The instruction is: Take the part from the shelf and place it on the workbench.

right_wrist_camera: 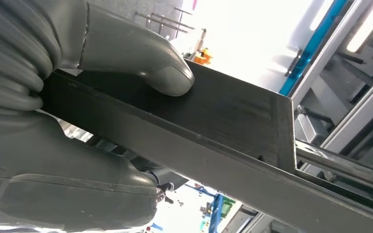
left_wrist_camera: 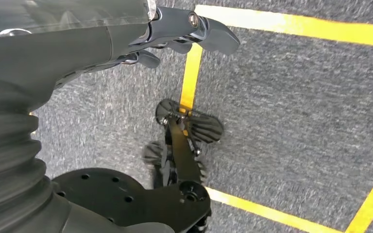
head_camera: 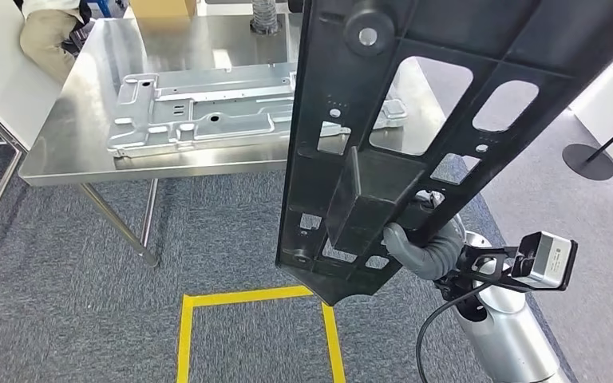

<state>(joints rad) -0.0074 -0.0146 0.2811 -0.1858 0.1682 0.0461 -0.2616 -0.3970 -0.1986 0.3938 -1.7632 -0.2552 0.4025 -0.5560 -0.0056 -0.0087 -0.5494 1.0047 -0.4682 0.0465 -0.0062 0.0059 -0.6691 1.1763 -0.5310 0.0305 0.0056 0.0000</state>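
The right hand point(head_camera: 423, 243) grips the long black part point(head_camera: 383, 144) upright, its long axis rising above the hand, with the table point(head_camera: 72, 120) lying far-left; the left hand point(left_wrist_camera: 175, 34) hangs holding nothing

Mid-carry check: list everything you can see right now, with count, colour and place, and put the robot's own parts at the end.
Black part: one, black, with cut-outs, held up in front of the head camera.
Workbench: one, bare steel, ahead across the carpet.
Metal panel: one, silver, lying flat on the workbench.
Cardboard box: one, brown, at the workbench's far edge.
Floor tape: yellow lines on grey carpet, below the part.
Stanchion base: one, black, on the floor far right.
Person: one, in beige, seated at the workbench's far left corner.
Right hand: grey, grips the black part low down.
Left hand: dark, hangs over the carpet, holds nothing.
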